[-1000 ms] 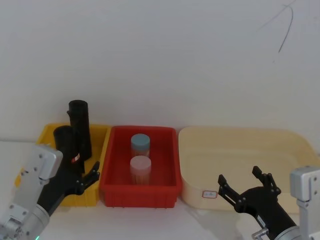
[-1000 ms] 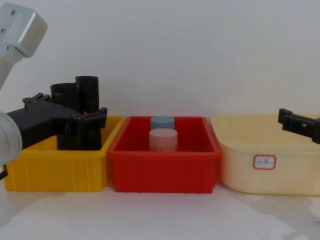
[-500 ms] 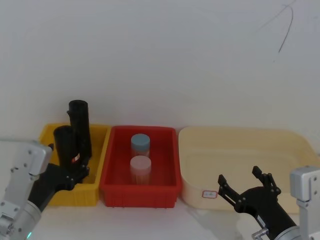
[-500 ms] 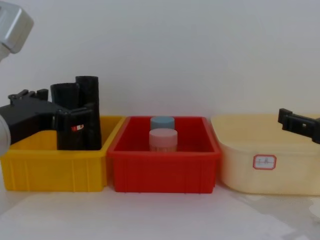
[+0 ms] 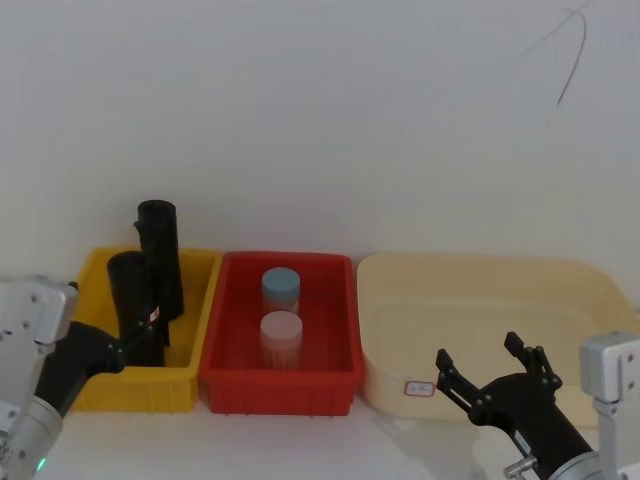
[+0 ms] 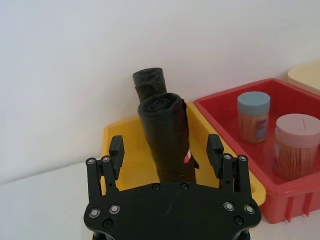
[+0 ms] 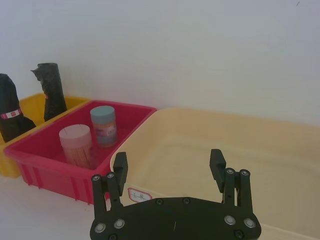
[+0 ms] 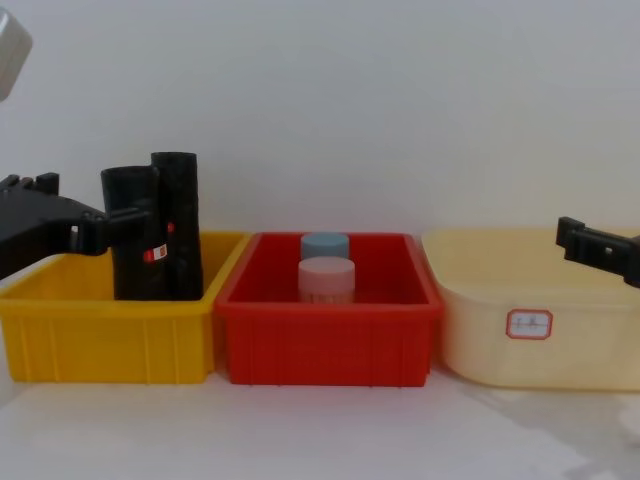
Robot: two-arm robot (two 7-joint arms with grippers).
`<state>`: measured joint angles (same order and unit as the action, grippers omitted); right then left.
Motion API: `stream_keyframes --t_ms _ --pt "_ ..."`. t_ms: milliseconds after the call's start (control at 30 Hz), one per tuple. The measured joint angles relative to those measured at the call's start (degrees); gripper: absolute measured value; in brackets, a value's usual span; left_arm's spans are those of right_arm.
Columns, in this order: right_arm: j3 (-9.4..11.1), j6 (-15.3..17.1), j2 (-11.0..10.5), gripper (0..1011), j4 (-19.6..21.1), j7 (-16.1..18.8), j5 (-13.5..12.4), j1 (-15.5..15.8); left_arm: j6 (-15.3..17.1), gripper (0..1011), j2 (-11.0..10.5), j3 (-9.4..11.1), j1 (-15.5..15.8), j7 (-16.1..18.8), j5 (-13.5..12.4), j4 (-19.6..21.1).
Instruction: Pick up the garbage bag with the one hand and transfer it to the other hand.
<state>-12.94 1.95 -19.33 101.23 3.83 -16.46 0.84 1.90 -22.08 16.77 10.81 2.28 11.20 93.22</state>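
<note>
While both gape, left gripper (image 6: 165, 144) loosely brackets garbage bag (image 6: 165, 127); right gripper (image 7: 168, 162) beside tray (image 7: 260, 150).

A white desk (image 8: 320, 435) carries three containers side by side in a row: a yellow bin (image 8: 110, 350) on the left, a red bin (image 8: 325, 352) in the middle and a cream tub (image 8: 590, 345) on the right. The two bins stand just beside each other. The tub sits close to the red bin, with a small label on its front wall.
</note>
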Motion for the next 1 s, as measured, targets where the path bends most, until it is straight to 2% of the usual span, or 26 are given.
stream_keyframes --t_ms 433,767,1000 --pt "0.0 0.0 0.0 1001 0.0 0.0 0.0 0.0 -1.12 1000 1.72 -1.66 1.2 -1.24 1.95 -3.24" --pt "0.0 0.0 0.0 1001 0.0 0.0 0.0 0.0 -2.4 1000 3.09 -2.07 4.06 -4.79 3.92 -7.66" --pt "0.0 0.0 0.0 1001 0.0 0.0 0.0 0.0 -3.45 1000 3.76 -1.53 6.33 -7.63 4.52 -10.68"
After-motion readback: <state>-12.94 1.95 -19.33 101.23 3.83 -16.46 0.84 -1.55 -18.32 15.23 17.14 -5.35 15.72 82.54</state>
